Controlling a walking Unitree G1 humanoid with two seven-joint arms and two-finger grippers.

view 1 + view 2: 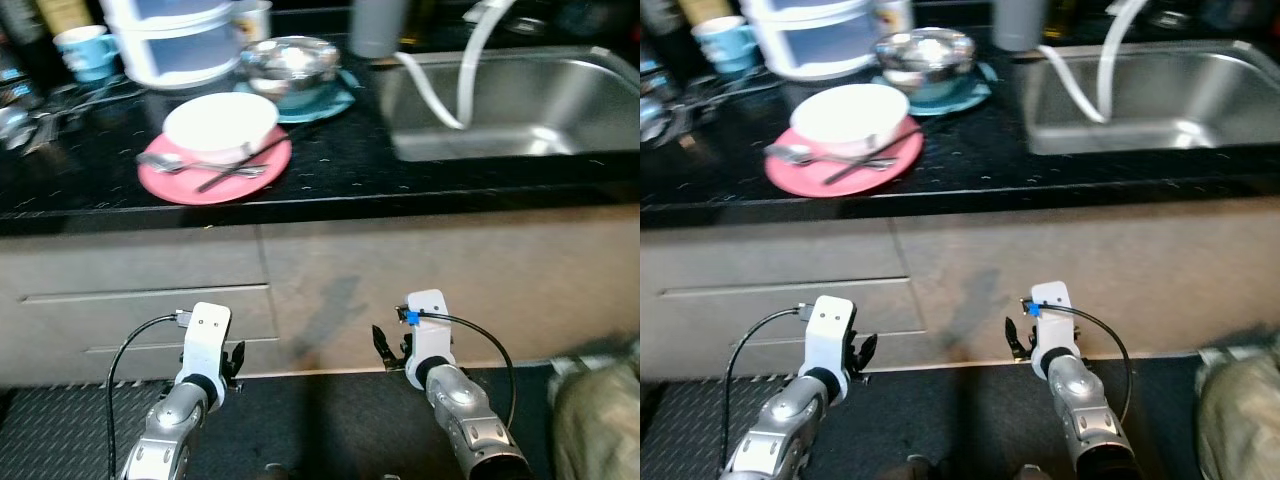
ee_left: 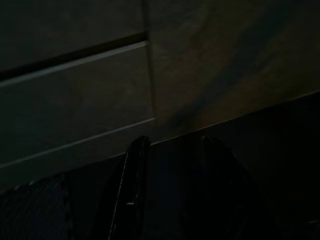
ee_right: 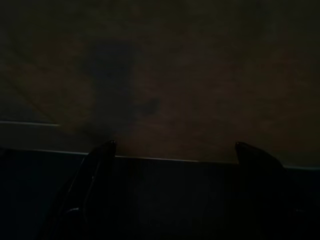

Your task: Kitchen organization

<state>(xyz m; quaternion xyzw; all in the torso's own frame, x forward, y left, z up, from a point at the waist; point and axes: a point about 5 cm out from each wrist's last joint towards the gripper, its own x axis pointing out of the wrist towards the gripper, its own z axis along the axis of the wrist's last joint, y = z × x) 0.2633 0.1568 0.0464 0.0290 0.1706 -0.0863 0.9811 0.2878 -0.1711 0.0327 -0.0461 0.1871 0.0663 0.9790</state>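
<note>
The left gripper [image 1: 232, 362] hangs low in front of the cabinet drawers [image 1: 140, 300], below the counter edge; in its wrist view the two black fingers [image 2: 131, 195] stand a narrow way apart, holding nothing. The right gripper [image 1: 388, 350] hangs at the same height, facing the plain cabinet front, and its fingers [image 3: 95, 170] are spread wide and hold nothing (both wrist views are very dark).

Above them, on the black counter [image 1: 340, 160], a pink plate [image 1: 170, 182] lies left of centre near the front edge. A white bowl [image 1: 220, 122] sits on it, and a spoon [image 1: 165, 161] and fork [image 1: 238, 174] lie across the plate's near side, their long axes running roughly left to right. Just beyond, to the right, a steel bowl [image 1: 290, 58] rests on a teal plate [image 1: 335, 103]. A blue cup [image 1: 85, 50] stands far left, beside a white stacked container [image 1: 180, 45]. The steel sink [image 1: 520, 100] fills the right side, with a white hose [image 1: 440, 95] drooping into it.
</note>
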